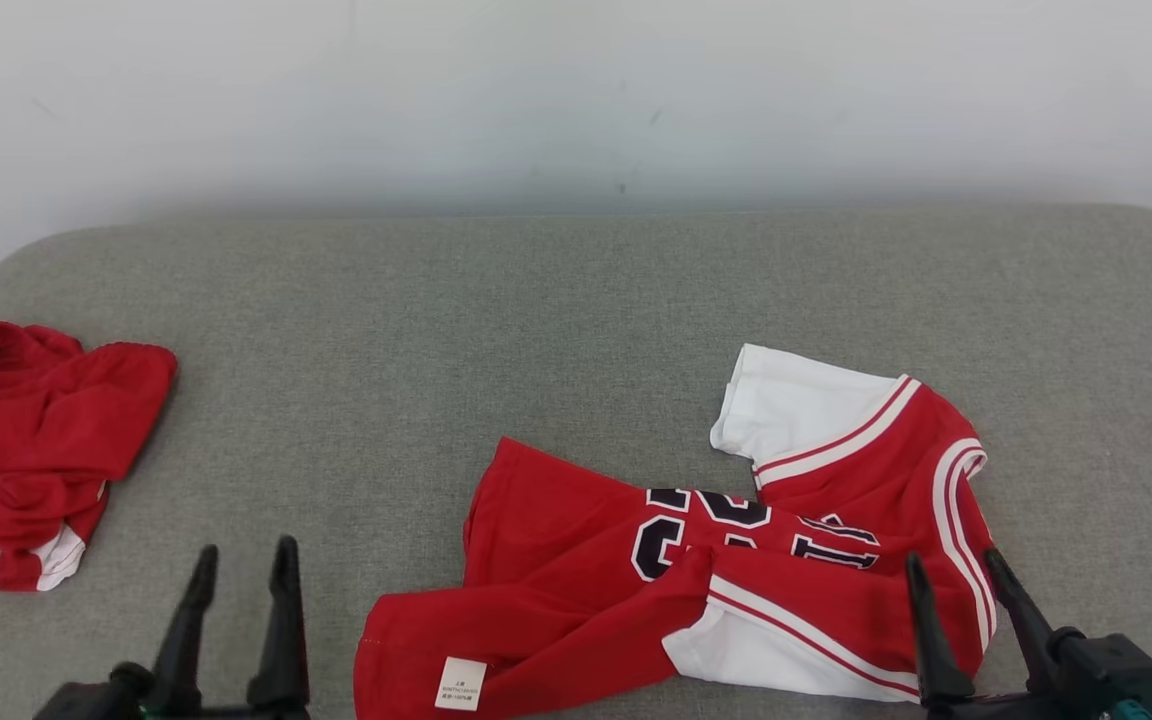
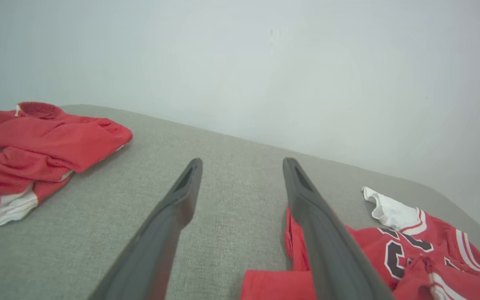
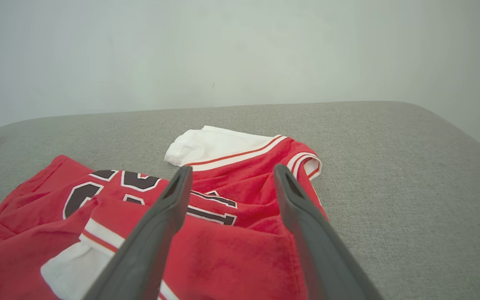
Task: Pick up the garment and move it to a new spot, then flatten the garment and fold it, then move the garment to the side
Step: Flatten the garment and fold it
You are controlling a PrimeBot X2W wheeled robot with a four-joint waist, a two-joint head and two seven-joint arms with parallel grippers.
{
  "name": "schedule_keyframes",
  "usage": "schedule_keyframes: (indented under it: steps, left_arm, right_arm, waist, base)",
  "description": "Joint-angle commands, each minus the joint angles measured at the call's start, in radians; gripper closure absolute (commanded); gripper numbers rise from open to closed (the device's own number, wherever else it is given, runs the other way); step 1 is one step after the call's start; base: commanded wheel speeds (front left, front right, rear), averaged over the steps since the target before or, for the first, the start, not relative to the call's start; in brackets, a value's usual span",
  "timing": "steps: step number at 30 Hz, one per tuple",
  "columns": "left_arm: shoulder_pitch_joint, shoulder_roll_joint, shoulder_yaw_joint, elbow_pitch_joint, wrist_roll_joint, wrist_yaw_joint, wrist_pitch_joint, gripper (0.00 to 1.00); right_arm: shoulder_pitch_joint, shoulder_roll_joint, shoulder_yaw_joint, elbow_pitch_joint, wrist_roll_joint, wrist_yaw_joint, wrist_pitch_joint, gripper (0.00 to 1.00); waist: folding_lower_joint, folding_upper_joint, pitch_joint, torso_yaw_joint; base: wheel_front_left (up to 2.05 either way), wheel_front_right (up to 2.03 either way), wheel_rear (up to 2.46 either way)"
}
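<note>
At the bench's [image 1: 536, 320] left edge lies a crumpled red garment [image 1: 36, 440] with white trim, part of it running out over that edge. In the left wrist view it [image 2: 36, 141] sits well apart from that arm's fingers, with bare grey upholstery between them.

By the near edge, left of the middle, the left gripper [image 1: 246, 550] points toward the far edge and the pale wall [image 1: 576, 100]. Its jaws stand apart with nothing between them. In its own wrist view the left gripper [image 2: 243, 162] has grey fabric and part of the red jersey showing in the gap.

Right of the middle, along the near edge, lies the red basketball jersey [image 1: 576, 560], rumpled and folded over itself. Dark numerals edged in white show on its upper layer, partly hidden under a fold. One white sleeve [image 1: 796, 400] with red and white banding points toward the far edge. A second white patch [image 1: 736, 650] lies at the near edge. A small white care label [image 1: 461, 683] faces up at the jersey's near-left corner. The left wrist view shows the jersey [image 2: 431, 250] just beside that gripper's right-hand finger.

The right gripper [image 1: 952, 558] is at the jersey's right end, close to the bench's near-right corner. Its jaws are spread and hold nothing. In the right wrist view the right gripper [image 3: 232, 168] frames red cloth of the jersey [image 3: 231, 258] between its fingers. They do not touch the cloth.
</note>
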Motion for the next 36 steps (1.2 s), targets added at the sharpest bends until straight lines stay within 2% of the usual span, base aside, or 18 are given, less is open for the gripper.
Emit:
schedule_keyframes:
  steps: [1, 7, 13, 15, 21, 24, 30, 36]
  left_arm:
    - [0.017, -0.023, 0.032, -0.021, 0.041, -0.012, -0.005, 0.0]
    - [0.102, -0.144, 0.172, -0.063, 0.232, -0.098, -0.005, 0.0]
    - [0.16, -0.202, 0.244, -0.06, 0.292, -0.14, -0.005, 0.0]
    - [0.165, -0.208, 0.254, -0.059, 0.303, -0.149, -0.005, 0.0]
    - [0.145, -0.218, 0.266, -0.056, 0.323, -0.157, -0.006, 0.0]
    - [0.129, -0.219, 0.254, -0.061, 0.327, -0.155, -0.006, 0.0]
    - [0.088, -0.204, 0.215, -0.068, 0.315, -0.154, -0.006, 0.0]
    - [0.052, -0.19, 0.194, -0.067, 0.304, -0.154, -0.006, 0.0]
  right_arm:
    - [0.013, -0.002, -0.008, -0.007, -0.005, 0.001, 0.005, 0.0]
    - [0.027, 0.005, -0.028, -0.007, 0.001, 0.001, 0.021, 0.0]
    - [0.024, 0.01, -0.064, -0.022, 0.043, 0.001, 0.082, 0.0]
    - [0.003, 0.008, -0.083, -0.041, 0.055, 0.001, 0.15, 0.0]
    - [-0.119, -0.034, -0.135, -0.052, 0.083, 0.001, 0.476, 0.0]
    - [-0.21, -0.08, -0.152, 0.001, 0.089, 0.001, 0.612, 0.0]
    - [-0.41, -0.105, -0.183, 0.151, 0.086, 0.001, 0.763, 0.0]
    - [-0.511, -0.104, -0.197, 0.295, 0.077, 0.001, 0.822, 0.0]
  waist:
    - [0.0, 0.0, -0.006, 0.006]
    - [0.0, 0.0, -0.029, 0.009]
    - [0.0, 0.0, -0.042, 0.008]
    - [0.0, 0.0, -0.04, 0.006]
    - [0.0, 0.0, -0.028, 0.0]
    - [0.0, 0.0, -0.009, 0.002]
    - [0.0, 0.0, 0.054, 0.029]
    - [0.0, 0.0, 0.115, 0.067]
  base:
    - [0.0, 0.0, 0.0]
    - [0.0, 0.0, 0.0]
    - [0.0, 0.0, 0.0]
    - [0.0, 0.0, 0.0]
    - [0.0, 0.0, 0.0]
    - [0.0, 0.0, 0.0]
    - [0.0, 0.0, 0.0]
    - [0.0, 0.0, 0.0]
